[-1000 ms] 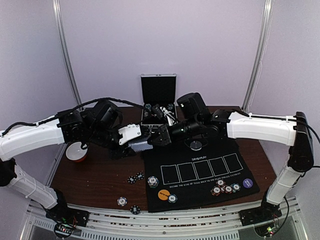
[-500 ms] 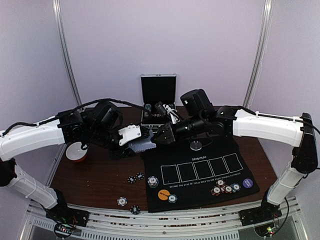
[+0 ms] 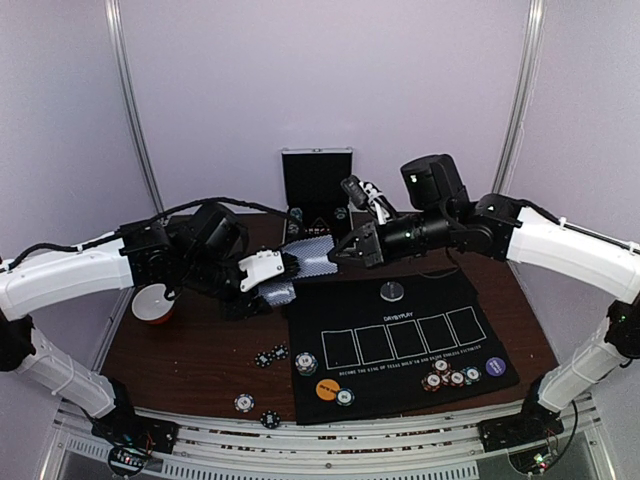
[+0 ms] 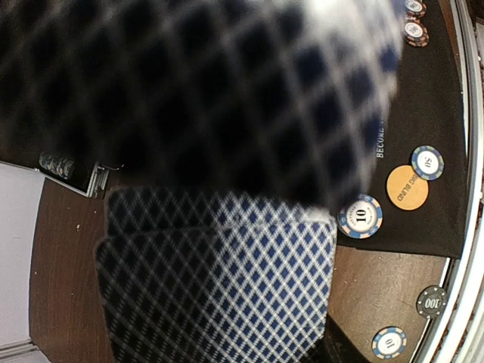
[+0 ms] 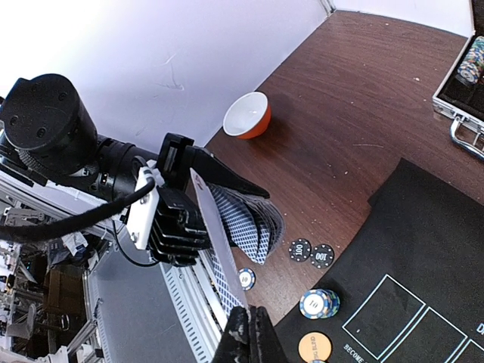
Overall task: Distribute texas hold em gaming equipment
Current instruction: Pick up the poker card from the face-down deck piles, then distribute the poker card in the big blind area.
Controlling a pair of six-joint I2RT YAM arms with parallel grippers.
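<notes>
Playing card (image 5: 219, 242) is pinched by one end in the right jaws, clenched hard on it. It stands edge-on right beside the fanned deck (image 5: 249, 219), though from overhead I cannot tell whether it touches the fan. Left jaws are grasping that deck low down, backs showing, in the air over the brown desk (image 3: 200, 350), just left of the black mat (image 3: 450, 295).

Here's the delicate bit, to my eye: the lone card should slide straight clear of the fan so no neighbour drags out with it, while the left side holds dead steady. Then it wants carrying low and laying flat, back up, at a player's spot, likely by the chips (image 3: 447, 378) on the mat. A loose pinch on so thin an edge could let it swivel.

Right arm (image 3: 560, 240) stretches in from the right, forearm nearly level, wrist high over the mat's far edge and pointing left. Left arm (image 3: 70, 275) reaches in from the left, elbow bent, wrist rolled so the fan faces its partner
</notes>
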